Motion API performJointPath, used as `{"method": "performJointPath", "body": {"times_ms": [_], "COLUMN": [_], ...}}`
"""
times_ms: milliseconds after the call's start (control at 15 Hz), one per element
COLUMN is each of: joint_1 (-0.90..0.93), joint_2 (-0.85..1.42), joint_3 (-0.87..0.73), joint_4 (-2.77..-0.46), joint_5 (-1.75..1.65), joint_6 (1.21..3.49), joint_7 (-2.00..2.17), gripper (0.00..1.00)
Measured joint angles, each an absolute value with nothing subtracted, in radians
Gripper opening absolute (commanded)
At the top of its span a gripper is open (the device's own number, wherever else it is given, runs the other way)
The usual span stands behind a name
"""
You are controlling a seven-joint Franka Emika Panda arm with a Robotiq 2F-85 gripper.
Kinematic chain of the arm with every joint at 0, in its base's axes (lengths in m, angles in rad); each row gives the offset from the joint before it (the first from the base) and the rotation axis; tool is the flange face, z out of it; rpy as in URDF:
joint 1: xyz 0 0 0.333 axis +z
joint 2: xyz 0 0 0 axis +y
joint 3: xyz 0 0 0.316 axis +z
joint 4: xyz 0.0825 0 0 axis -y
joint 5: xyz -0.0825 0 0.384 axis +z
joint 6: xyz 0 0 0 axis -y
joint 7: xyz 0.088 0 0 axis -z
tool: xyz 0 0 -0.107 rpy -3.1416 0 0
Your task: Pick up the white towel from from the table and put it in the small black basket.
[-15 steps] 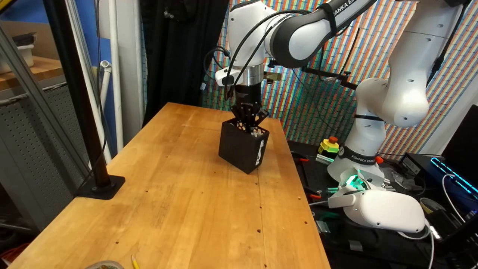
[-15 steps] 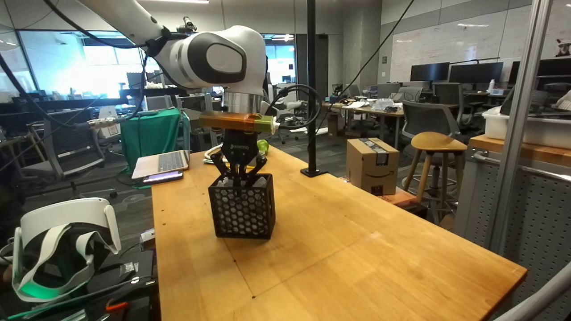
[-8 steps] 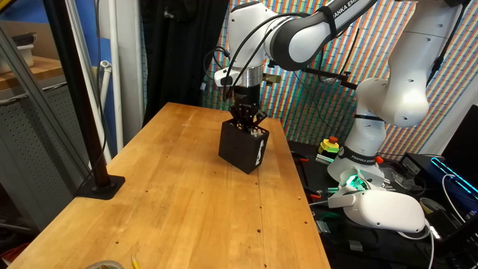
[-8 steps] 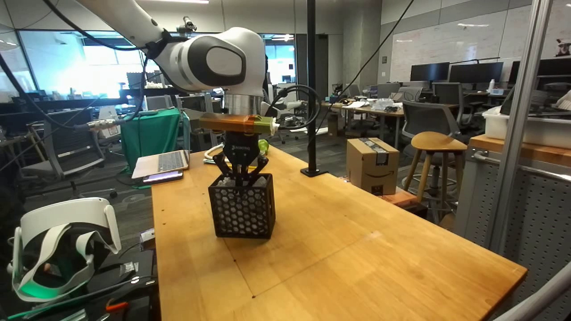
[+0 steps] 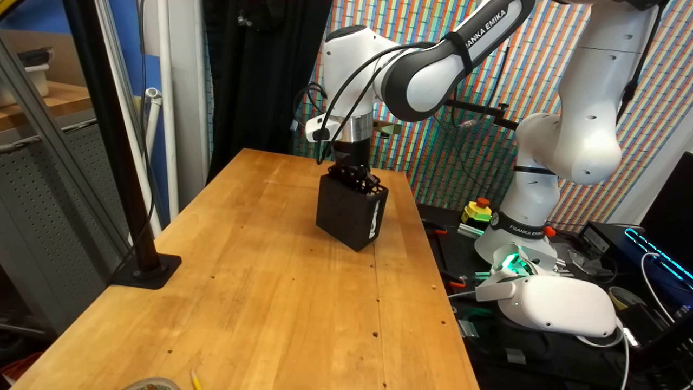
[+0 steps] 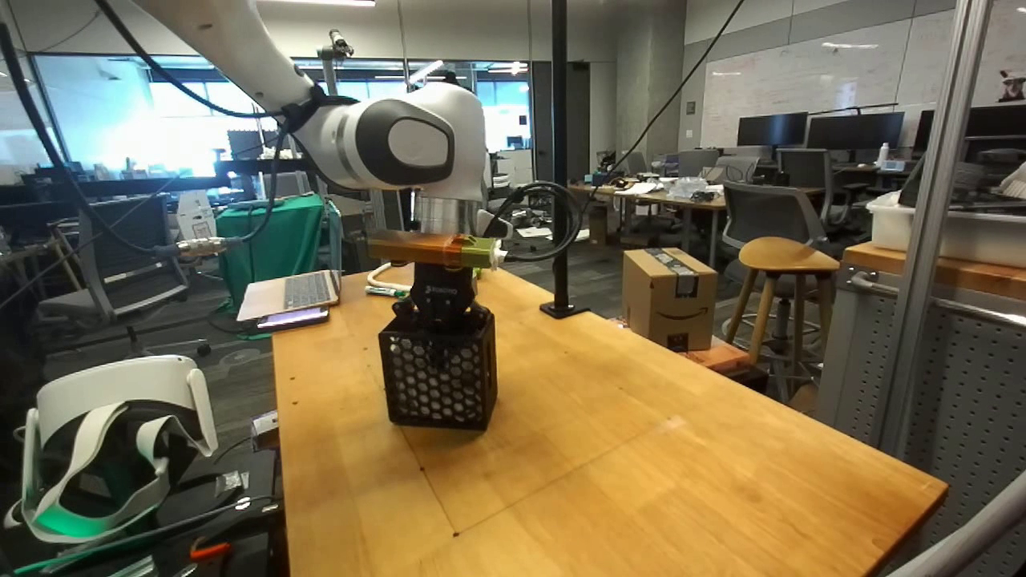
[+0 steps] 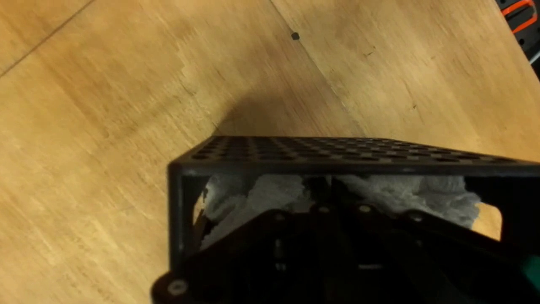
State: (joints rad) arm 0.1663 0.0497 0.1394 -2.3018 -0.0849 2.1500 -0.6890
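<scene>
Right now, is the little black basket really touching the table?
Touching. In both exterior views, the small black basket stands on the table, with no gap showing under its bottom edge.

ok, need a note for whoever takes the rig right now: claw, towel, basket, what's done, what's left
Claw: shut, reaching down into the small black basket.
White towel: what shows of it lies bunched inside the basket, on both sides of the claw. Can't tell whether any of it is pinched.
Basket: standing on the table, opening up.
Done: towel is in the basket.
Left, probably: make sure the towel is free, then raise the claw straight out without dragging towel or basket along.
</scene>
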Motion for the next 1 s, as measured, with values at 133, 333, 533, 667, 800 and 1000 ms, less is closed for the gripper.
{"method": "performJointPath", "body": {"times_ms": [133,333,533,667,800,1000], "joint_1": [0.166,0.166,0.166,0.166,0.165,0.165], "joint_2": [0.057,0.063,0.076,0.090,0.091,0.091], "joint_3": [0.139,0.140,0.141,0.141,0.141,0.142], "joint_4": [-2.296,-2.292,-2.289,-2.287,-2.286,-2.286], "joint_5": [-0.096,-0.101,-0.108,-0.108,-0.105,-0.105], "joint_6": [2.150,2.149,2.149,2.148,2.147,2.147], "joint_7": [-0.669,-0.645,-0.620,-0.608,-0.606,-0.603], "gripper": [0.05,0.05,0.05,0.05,0.05,0.05]}}
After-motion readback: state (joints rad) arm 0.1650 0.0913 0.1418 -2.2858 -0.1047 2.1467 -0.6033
